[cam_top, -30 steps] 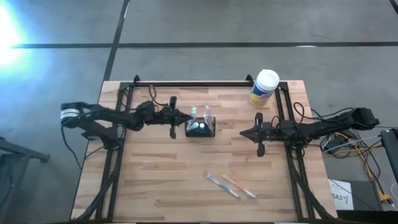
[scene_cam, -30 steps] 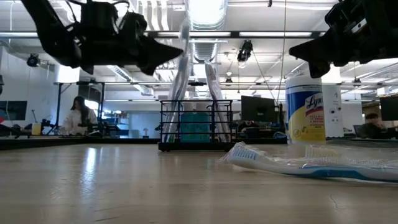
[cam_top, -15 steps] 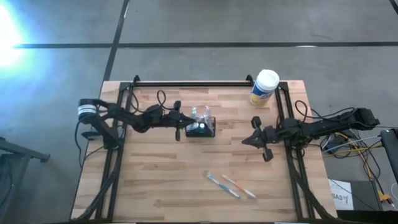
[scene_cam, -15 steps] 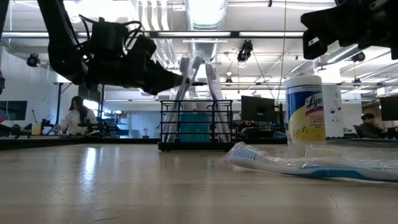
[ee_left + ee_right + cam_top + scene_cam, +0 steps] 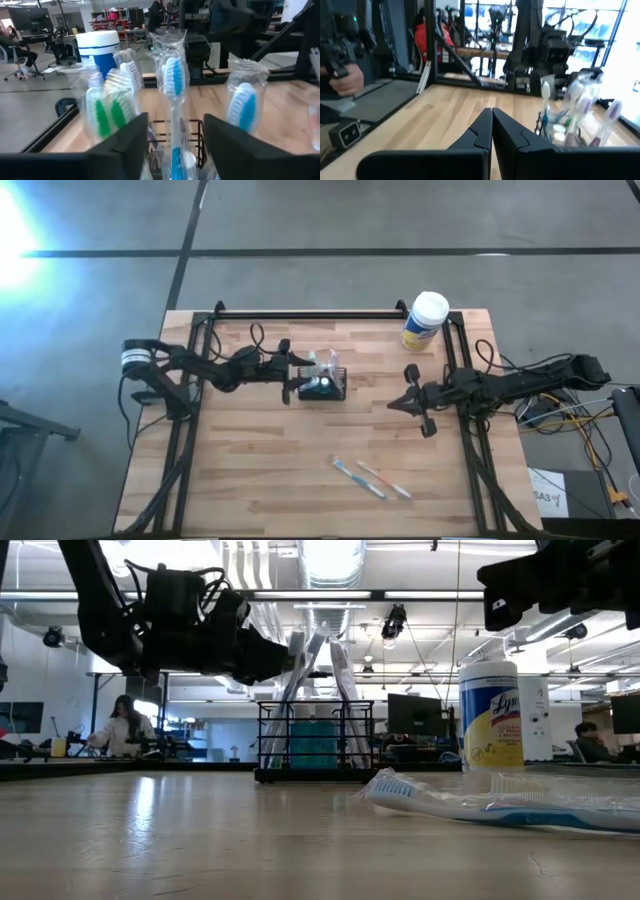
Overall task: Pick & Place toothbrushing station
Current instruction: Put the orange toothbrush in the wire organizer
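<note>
The toothbrushing station (image 5: 322,387) is a black wire-mesh caddy standing on its base mid-table; its mesh (image 5: 197,137) shows in the left wrist view. Wrapped toothbrushes stand in it: green, purple and blue ones (image 5: 172,85) (image 5: 242,107). My left gripper (image 5: 297,377) is open at the caddy's left side, above its rim (image 5: 315,705). Its fingers (image 5: 125,145) stand on either side of the middle blue toothbrush, and I see no touch. My right gripper (image 5: 398,404) is shut, to the right of the caddy and clear of it.
Two wrapped toothbrushes (image 5: 370,478) lie on the table toward the near edge, right of centre. A yellow canister with a white lid (image 5: 424,320) stands at the far right corner. Black frame rails (image 5: 300,315) run along the far edge and both sides.
My left gripper has gone toward the table's right edge, up to the caddy, and dropped slightly. Its fingers, drawn to a point before, now stand apart around a toothbrush. My right gripper has turned about its wrist and stayed shut. The caddy has not moved.
</note>
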You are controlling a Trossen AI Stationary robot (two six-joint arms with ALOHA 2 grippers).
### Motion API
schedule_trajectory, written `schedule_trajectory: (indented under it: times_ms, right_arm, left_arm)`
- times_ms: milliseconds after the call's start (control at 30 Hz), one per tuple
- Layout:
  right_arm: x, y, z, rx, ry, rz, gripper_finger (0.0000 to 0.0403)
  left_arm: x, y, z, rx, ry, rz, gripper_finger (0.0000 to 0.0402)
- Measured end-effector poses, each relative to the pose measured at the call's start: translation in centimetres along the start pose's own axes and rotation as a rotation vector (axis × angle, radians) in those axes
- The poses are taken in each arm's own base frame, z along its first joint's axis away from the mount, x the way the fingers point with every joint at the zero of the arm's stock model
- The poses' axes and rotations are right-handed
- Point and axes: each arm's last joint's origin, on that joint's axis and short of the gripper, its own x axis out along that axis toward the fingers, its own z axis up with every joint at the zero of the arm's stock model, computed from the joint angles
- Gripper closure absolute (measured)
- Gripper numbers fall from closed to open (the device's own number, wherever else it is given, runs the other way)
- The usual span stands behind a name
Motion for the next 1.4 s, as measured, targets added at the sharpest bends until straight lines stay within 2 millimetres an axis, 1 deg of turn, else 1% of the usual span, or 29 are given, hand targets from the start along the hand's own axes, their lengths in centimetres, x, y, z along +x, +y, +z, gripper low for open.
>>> schedule_trajectory:
  times_ms: [100,167,233,333,467,600,700,833,900,967,1067,1167,1267,1400]
  right_arm:
    - [0.1,0.0,0.1,0.002,0.026,0.002,0.0394]
    - [0.2,0.0,0.4,-0.004,0.023,0.001,0.0394]
    - [0.2,0.0,0.6,-0.013,0.024,0.002,0.0394]
    - [0.4,-0.1,1.1,-0.020,0.042,0.002,0.0394]
    - [0.5,-0.1,1.1,-0.011,0.109,0.005,0.0394]
    - [0.5,-0.1,1.4,0.049,0.109,0.003,0.0394]
    - [0.3,0.0,0.3,0.115,0.144,-0.001,0.0394]
    - [0.1,0.0,-0.3,0.132,0.153,-0.002,0.0394]
    - [0.1,0.0,-0.8,0.171,0.169,-0.006,0.0394]
    - [0.0,0.0,-1.2,0.208,0.176,-0.023,0.0394]
    - [-0.1,-0.1,-1.4,0.221,0.156,-0.097,0.0394]
    - [-0.1,-0.2,-1.4,0.228,0.155,-0.123,0.0394]
    - [0.0,-0.2,-1.1,0.265,0.182,-0.128,0.0394]
    - [0.4,-0.3,0.2,0.348,0.244,-0.153,0.0394]
  left_arm:
    - [0.0,-0.1,0.3,-0.011,-0.014,-0.034,0.0156]
    - [-0.1,-0.1,0.8,-0.007,-0.034,-0.047,0.0128]
    - [-0.3,-0.1,1.5,0.001,-0.064,-0.050,0.0106]
    - [-0.8,-0.1,3.0,0.014,-0.115,-0.062,0.0086]
    - [-1.9,-0.1,5.0,0.023,-0.146,-0.065,0.0077]
    - [-3.3,-0.3,6.9,0.018,-0.134,-0.067,0.0076]
    - [-4.8,-0.8,8.6,-0.010,-0.128,-0.084,0.0076]
    - [-6.9,-1.2,11.1,-0.112,-0.136,-0.107,0.0076]
    - [-7.9,-1.5,12.0,-0.180,-0.102,-0.119,0.0077]
    - [-8.8,-1.9,12.8,-0.212,-0.056,-0.135,0.0084]
    - [-10.0,-2.6,14.3,-0.224,0.010,-0.169,0.0109]
    - [-10.8,-3.2,15.2,-0.245,0.120,-0.180,0.0162]
    - [-11.3,-3.8,15.5,-0.263,0.250,-0.204,0.0246]
    - [-11.9,-4.2,15.5,-0.278,0.380,-0.201,0.0372]
